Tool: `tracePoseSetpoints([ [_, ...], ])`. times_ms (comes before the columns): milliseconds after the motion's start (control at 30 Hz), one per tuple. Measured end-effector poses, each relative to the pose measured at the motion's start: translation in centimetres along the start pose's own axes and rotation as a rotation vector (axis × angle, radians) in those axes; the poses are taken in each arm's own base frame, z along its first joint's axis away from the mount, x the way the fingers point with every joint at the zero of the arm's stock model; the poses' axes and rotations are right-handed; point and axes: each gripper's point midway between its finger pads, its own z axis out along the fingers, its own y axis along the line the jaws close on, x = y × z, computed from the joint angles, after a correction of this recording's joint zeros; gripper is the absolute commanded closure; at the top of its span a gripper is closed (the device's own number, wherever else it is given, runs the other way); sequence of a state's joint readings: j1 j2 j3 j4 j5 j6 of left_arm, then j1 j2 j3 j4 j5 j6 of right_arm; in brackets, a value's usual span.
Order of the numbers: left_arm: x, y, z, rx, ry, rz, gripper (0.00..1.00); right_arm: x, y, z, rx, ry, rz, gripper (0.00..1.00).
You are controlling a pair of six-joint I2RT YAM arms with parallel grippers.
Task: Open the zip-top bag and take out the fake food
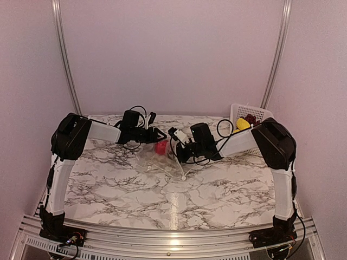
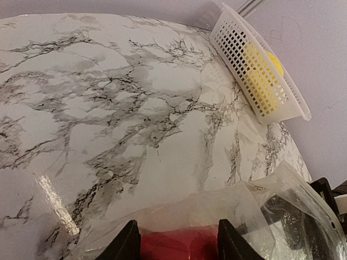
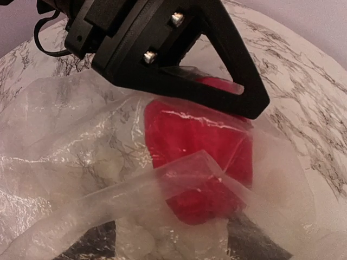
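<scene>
The clear zip-top bag [image 1: 156,162] lies crumpled at mid-table, its film also filling the wrist views [image 2: 260,211] [image 3: 65,135]. Inside it sits a red piece of fake food [image 1: 161,147] [image 2: 176,246] [image 3: 195,151], with a pale lumpy piece [image 3: 135,246] beside it. My left gripper [image 1: 157,136] [image 2: 179,244] stands open over the bag's back edge, its two fingers on either side of the red piece. My right gripper [image 1: 178,151] [image 3: 173,246] is open at the bag's right side. Its dark fingers show through the film, and a fold of the bag crosses between them.
A white lattice basket [image 1: 238,111] [image 2: 238,49] stands at the back right corner, holding yellow pieces [image 1: 243,123] [image 2: 260,76] and dark purple grapes [image 1: 250,118]. The two grippers face each other closely over the bag. Walls close in on both sides.
</scene>
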State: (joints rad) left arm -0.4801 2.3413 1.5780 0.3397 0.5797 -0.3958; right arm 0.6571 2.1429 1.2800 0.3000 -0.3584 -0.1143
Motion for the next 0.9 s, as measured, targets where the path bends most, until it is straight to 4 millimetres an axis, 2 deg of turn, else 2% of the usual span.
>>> tracePoseSetpoints([
  [100,0.4,-0.9,0.3,0.027,0.018,0.024,0.69,0.6,0.0,0.0,0.001,0.023,-0.011,0.26],
  [233,0.9,-2.2,0.3,0.089,0.049,0.062,0.79,0.7,0.0,0.0,-0.001,0.030,-0.036,0.19],
  [433,3.3,-4.9,0.8,0.191,0.131,0.098,0.91,1.3,0.6,-0.3,-0.034,0.040,-0.073,0.18],
  [600,4.8,-6.5,1.0,0.244,0.183,0.127,1.00,2.2,2.0,-1.6,-0.087,0.051,-0.089,0.20],
  [833,5.9,-7.9,1.0,0.295,0.223,0.141,1.00,2.6,3.1,-2.0,-0.144,0.048,-0.106,0.21],
  [900,6.0,-8.0,1.0,0.301,0.227,0.138,0.86,2.6,3.4,-2.0,-0.155,0.047,-0.106,0.23],
])
